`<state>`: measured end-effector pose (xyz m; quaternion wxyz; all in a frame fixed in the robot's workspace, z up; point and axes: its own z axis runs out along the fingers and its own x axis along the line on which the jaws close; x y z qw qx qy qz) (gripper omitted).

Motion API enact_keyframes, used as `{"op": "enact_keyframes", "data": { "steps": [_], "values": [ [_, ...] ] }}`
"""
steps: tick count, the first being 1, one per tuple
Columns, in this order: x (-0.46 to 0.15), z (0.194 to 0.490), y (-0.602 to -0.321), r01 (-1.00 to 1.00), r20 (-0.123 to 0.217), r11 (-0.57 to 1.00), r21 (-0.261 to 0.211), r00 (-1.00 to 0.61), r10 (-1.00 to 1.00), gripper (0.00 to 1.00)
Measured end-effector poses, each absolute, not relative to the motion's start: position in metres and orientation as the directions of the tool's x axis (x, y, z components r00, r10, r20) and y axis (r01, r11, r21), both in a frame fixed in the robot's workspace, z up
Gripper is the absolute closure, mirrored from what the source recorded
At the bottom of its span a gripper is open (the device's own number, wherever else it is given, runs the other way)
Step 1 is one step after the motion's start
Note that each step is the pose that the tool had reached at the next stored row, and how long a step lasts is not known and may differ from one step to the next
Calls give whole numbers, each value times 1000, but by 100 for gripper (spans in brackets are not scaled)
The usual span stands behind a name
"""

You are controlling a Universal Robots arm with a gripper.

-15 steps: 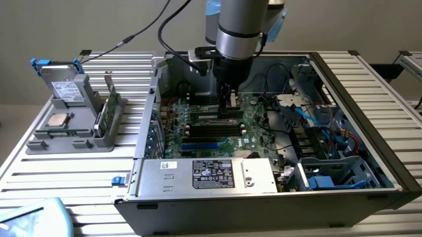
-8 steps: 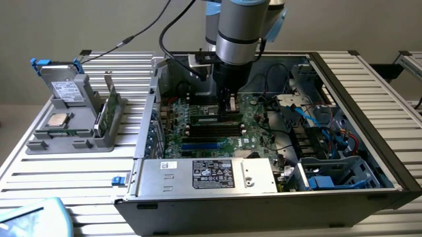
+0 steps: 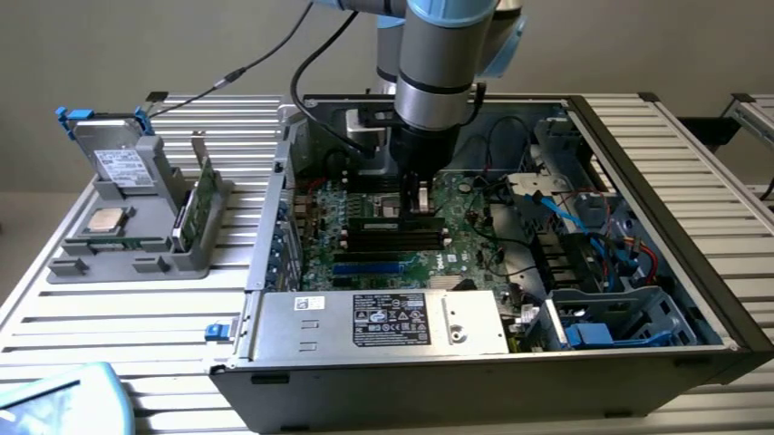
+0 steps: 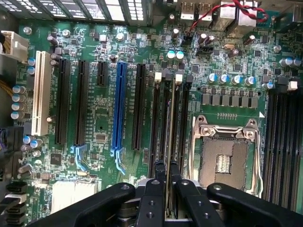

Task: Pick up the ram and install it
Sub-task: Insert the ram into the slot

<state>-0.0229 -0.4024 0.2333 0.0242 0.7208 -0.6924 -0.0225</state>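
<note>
My gripper reaches down into the open computer case, just above the motherboard. It is shut on the ram, which the wrist view shows edge-on as a thin pale line between the two black fingers. The stick runs along the black memory slots next to the processor socket. Its lower edge stands at or just over one slot; whether it is seated I cannot tell. In the exterior view the ram is a small green patch under the fingers, over the memory slots.
A grey holder on the exterior view's left carries a silver processor chip, a green bracketed card and a drive. The power supply fills the case's near side. Cables crowd its right. A blue expansion slot lies beside the memory slots.
</note>
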Motion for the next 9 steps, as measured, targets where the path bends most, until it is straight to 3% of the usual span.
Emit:
{"op": "enact_keyframes", "data": {
  "steps": [9],
  "values": [
    [-23, 229, -402, -997, 37, -33, 67, 36, -999, 86]
  ]
}}
